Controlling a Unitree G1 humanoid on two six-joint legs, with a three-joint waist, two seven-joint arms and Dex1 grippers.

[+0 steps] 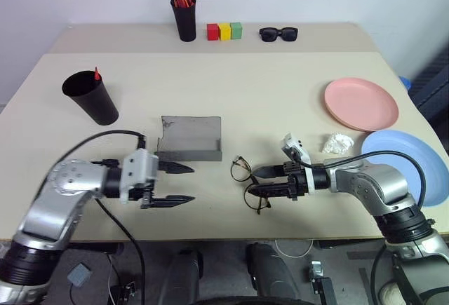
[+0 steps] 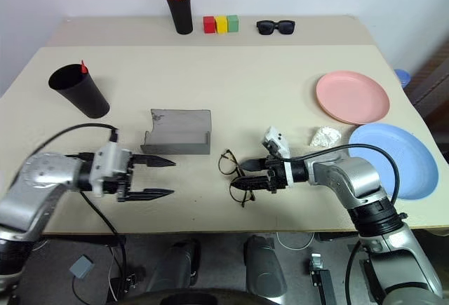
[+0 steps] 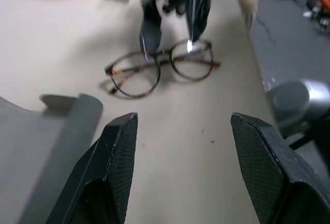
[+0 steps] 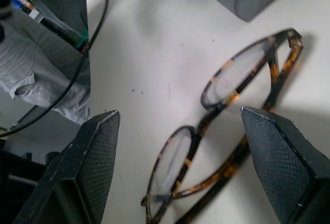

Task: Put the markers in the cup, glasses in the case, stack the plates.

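So the glasses (image 1: 247, 182) lie folded near the table's front edge, right at the tips of the right gripper (image 1: 258, 181), jaws wide and straddling them. The left gripper (image 1: 184, 183) sits farther off, also wide, empty, by the case (image 1: 189, 139).

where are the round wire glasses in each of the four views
Left eye view: the glasses lie near the table's front edge, at the right hand fingertips.
Right eye view: same spot, right of the grey case.
Left wrist view: upper middle, beyond the left hand.
Right wrist view: between the open fingers.
Shared landmark: the grey case.
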